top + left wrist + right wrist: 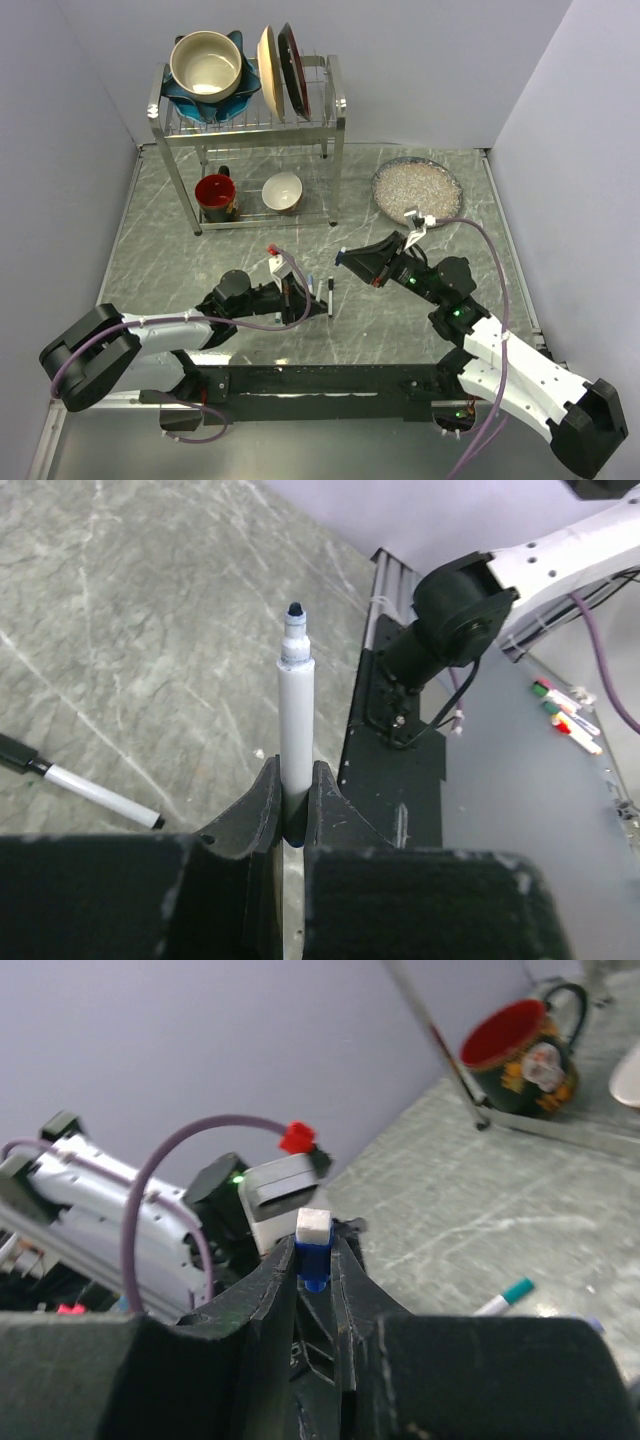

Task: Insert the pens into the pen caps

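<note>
Inside the left gripper [296, 772] a pen [296, 695] sits pinched, its base hidden; right gripper [313, 1262] pinches a seemingly blue cap [314, 1244].

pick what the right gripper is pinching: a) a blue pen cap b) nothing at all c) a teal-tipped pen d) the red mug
a: in the right wrist view the right gripper has its fingers closed on a short blue pen cap, while the teal-tipped pen lies apart from it.

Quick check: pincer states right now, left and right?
Left pincer: closed on an uncapped white pen, held by its barrel.
Right pincer: closed on a small blue cap.
</note>
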